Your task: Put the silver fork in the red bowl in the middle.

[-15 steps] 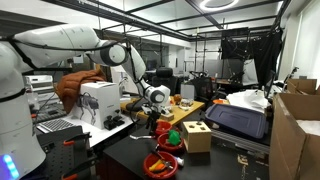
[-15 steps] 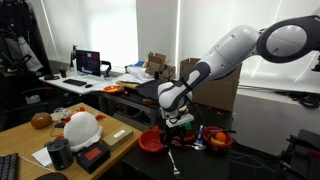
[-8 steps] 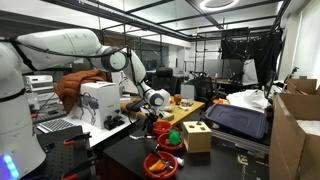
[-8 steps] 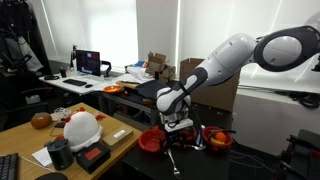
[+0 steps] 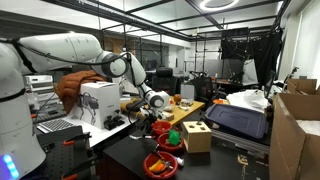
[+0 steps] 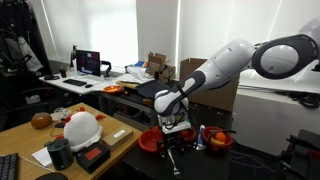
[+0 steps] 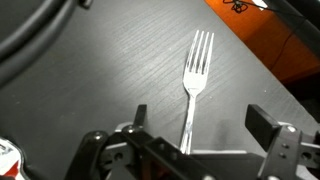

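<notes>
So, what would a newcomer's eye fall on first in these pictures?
In the wrist view, the silver fork lies flat on the dark table, tines away from the camera, its handle between the fingers of the open hand. In an exterior view, the big white arm bends low beside a red bowl.

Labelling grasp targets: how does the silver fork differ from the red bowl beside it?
Shape: the silver fork is thin and long; the red bowl is round. Colour: fork silver-grey, bowl red. Pose: the fork lies flat under the open pincer; the bowl stands off to the side. Both rest on the dark table.
</notes>
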`<state>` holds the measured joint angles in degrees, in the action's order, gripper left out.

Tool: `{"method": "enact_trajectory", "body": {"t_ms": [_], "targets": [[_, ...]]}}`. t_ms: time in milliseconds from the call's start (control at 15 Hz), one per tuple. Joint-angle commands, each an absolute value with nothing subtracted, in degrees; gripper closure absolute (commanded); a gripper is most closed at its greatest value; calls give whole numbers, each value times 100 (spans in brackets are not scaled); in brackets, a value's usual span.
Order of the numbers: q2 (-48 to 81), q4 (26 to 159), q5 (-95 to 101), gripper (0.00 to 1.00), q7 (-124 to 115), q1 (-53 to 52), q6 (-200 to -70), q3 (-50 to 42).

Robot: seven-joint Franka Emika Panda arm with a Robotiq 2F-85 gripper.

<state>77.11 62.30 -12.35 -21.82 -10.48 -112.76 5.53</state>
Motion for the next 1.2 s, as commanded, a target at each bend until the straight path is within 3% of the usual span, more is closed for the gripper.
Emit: {"method": "enact_trajectory", "body": {"t_ms": [0,467,533,667,1133], "targets": [[8089,5702,-1252,0,-2283,-1089,-11081,533],[8376,5479,-1208,2,-2196,-1072,-11099,548],[8367,5479,-1182,27,-2135,-1070,-11097,549],[8361,5478,-1161,29,-2102,-1075,-11106,546],[8358,5352,-1150,81,-2052,-1065,-11004,558]]}}
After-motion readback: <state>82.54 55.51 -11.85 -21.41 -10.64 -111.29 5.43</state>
